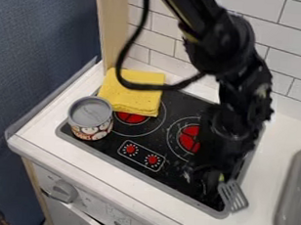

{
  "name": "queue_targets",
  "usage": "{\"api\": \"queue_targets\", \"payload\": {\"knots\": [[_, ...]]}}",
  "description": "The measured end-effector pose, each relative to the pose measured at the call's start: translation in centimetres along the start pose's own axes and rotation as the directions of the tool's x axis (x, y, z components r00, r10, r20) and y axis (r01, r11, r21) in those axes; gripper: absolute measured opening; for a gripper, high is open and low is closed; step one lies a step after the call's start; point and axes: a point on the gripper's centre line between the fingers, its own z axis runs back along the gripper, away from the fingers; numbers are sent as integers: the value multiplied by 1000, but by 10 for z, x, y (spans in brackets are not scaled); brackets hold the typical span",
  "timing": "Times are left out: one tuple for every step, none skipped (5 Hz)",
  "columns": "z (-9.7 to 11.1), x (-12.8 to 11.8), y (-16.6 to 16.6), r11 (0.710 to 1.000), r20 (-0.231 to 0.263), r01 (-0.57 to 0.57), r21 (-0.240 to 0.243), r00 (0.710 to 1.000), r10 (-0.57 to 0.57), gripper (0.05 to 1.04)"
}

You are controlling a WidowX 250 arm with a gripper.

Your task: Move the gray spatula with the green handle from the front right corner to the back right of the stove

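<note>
Robot arm [232, 86], black, one; enters at the top edge, bends down over the right part of the cooktop. Gripper [207, 180], black; low over the cooktop's front right corner; how far open, cannot be told, dark as it is against the dark surface. Slotted spatula [233, 196], grey; directly beside the gripper's lower end, its head over the cooktop's rim at the front right corner and reaching out over the counter; whether gripped or merely adjacent, cannot be told.

Cooktop [174, 177], black with grey rim, set in a white counter [266, 177]; two red-centred burner rings visible, the left ring [132, 118] partly under the cloth, the right ring [189, 138] beside the arm; printed control panel [141, 155] with two red dials, towards the front edge.

Cloth, folded, yellow [134, 93]; at the back left of the cooktop; black cable [152, 87] looping in front of it. Can, grey-topped, patterned side [92, 131]; upright at the left edge of the cooktop, just beside the cloth.

Surroundings: grey sink [287, 181], right; white tiled wall [291, 62], behind; grey knob [64, 191], on the front panel below.
</note>
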Motion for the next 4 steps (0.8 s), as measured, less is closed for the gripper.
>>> {"api": "queue_targets", "payload": {"knots": [[15,10,-13,997,7,-69,-20,998,70,324],[29,32,-31,977,3,-202,-66,979,202,324],[40,57,-55,948,50,-282,-147,955,292,324],[28,79,-67,925,95,-356,-133,924,370,324]]}}
